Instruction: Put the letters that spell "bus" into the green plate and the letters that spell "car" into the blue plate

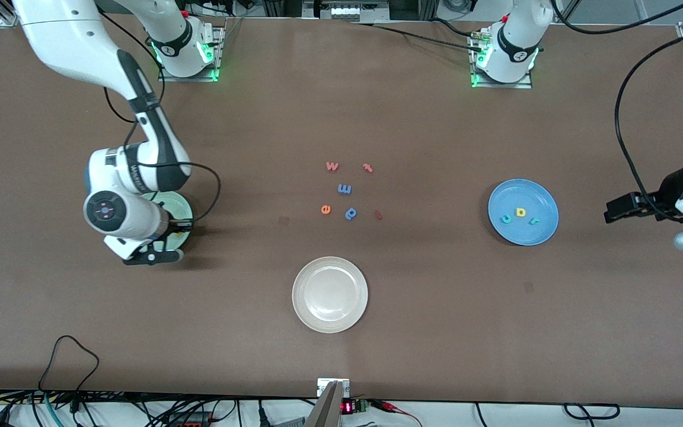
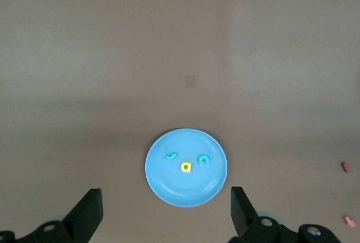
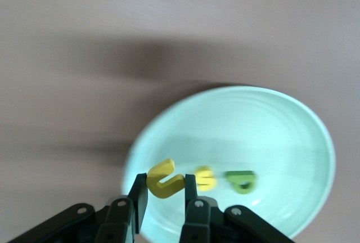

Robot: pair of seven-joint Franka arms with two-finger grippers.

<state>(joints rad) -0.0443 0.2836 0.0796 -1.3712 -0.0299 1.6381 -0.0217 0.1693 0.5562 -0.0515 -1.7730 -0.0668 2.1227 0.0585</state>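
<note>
The right gripper (image 3: 162, 195) is clenched on the yellow u (image 3: 164, 179), pinching it between its two fingers over the green plate (image 3: 281, 136), near that plate's rim. In the plate, just beside the held u, lie the yellow s (image 3: 206, 178) and the dark green b (image 3: 242, 181), side by side and close together. In the front view the right arm's wrist covers most of the green plate (image 1: 182, 209), which sits toward the right arm's end of the table. The left gripper (image 2: 166, 215) hangs with its fingers spread wide and nothing between them, up in the air at the left arm's end of the table, where that arm is still moving. The blue plate (image 1: 540, 204) lies on the table toward that end, and in it rest the teal c (image 1: 506, 219), the yellow a (image 1: 520, 212) and the teal r (image 1: 533, 221), close together in a row but apart from one another. At mid-table lies a loose cluster of other letters: an orange w (image 1: 332, 166), a red-orange t (image 1: 367, 168), a blue m (image 1: 345, 189), an orange e (image 1: 325, 209), a blue p (image 1: 350, 213) and a small dark red piece (image 1: 378, 215). Nearer to the front camera than this cluster sits a white plate (image 1: 330, 295).
</note>
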